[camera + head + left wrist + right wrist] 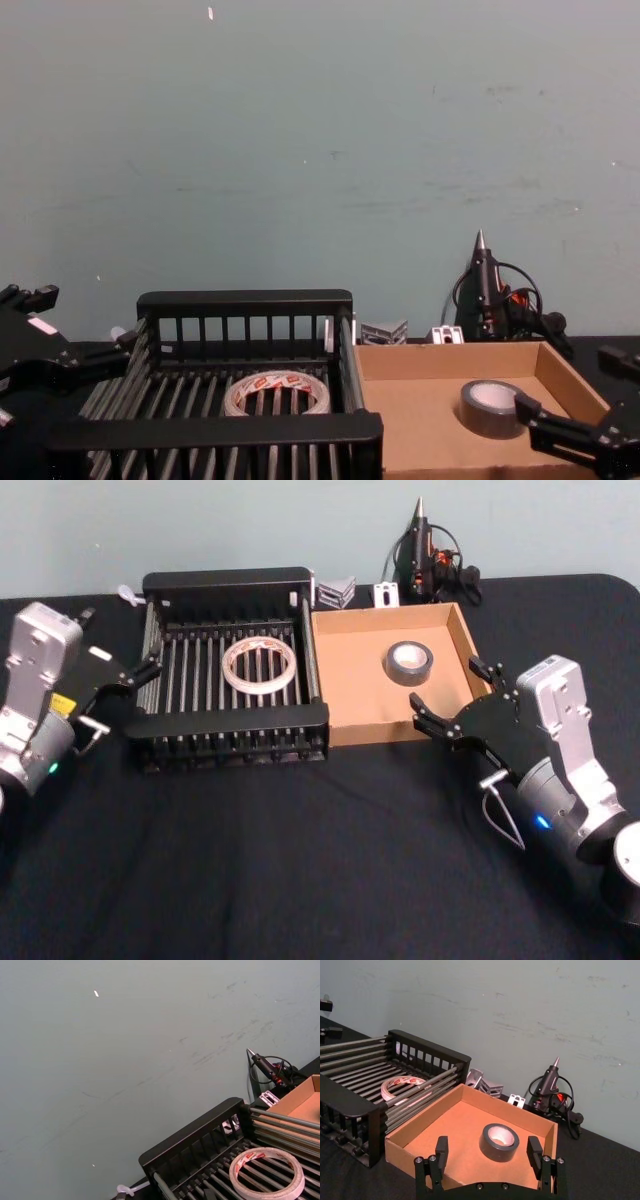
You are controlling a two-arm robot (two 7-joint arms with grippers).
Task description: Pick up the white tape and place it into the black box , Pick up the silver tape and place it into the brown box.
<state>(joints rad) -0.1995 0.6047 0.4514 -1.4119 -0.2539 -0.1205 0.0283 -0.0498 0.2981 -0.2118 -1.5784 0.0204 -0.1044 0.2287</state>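
white tape (258, 666) lies flat on the slatted floor of the black box (230, 583), and the silver tape (409, 663) lies in the brown box (462, 632) beside it, toward the tabletop's (300, 860) far edge. left pincer (128, 681) hangs spread wide and empty at the black box's left wall; right pincer (450, 700) is spread wide and empty at the brown box's near right corner

We face a scuffed pale grey-green wall (320, 130). Before it stands our bench (300, 860), draped in black cloth, with a glue gun (420, 555) at its far edge.

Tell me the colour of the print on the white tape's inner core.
Red, on the white tape; clearest in the right wrist view.
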